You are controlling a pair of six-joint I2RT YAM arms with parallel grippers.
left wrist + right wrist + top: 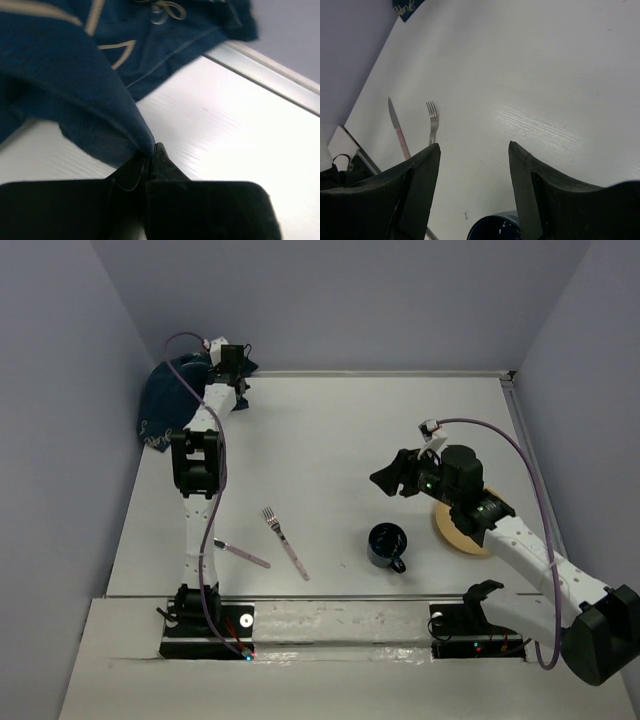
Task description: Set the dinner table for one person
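Two slim arms of white links and black joints, left arm (pixel 197 530), right arm (pixel 530 550), thin purple cable (pixel 478 421) along each, right gripper (pixel 474 150) with matte black wedge-shaped fingers (pixel 422 185), black bases (pixel 200 628) at 6 o'clock, tiny red and green lights.

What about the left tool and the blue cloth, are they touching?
Touching. The left wrist view shows the left tool shut on a corner of the blue cloth, no gap.
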